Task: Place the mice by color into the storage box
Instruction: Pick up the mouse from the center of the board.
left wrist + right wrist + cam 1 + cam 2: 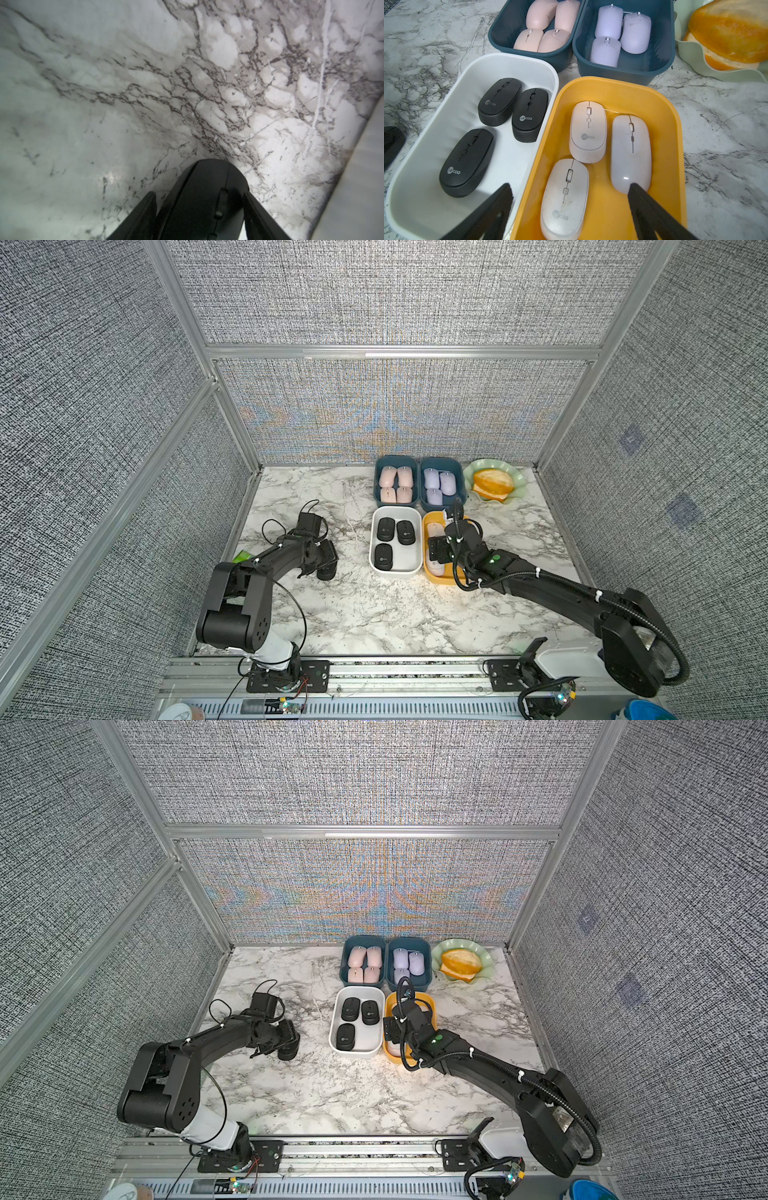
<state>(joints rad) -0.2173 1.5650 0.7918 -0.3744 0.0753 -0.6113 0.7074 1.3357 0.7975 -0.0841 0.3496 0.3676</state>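
Currently straddling black mouse (204, 187) with left end effector (198, 195), grip unclear; hovering right end effector (571, 187) wide open above white mice (588, 131).

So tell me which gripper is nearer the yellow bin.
Right. The right gripper hangs open directly over the yellow bin and its white mice. The left gripper is out on the marble to the left of the white bin, a black mouse between its fingers.

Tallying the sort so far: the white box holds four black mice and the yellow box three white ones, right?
No: the white box holds three black mice, as the right wrist view shows. The fourth black mouse is outside it, between the fingers of the left tool. The yellow box does hold three white ones.
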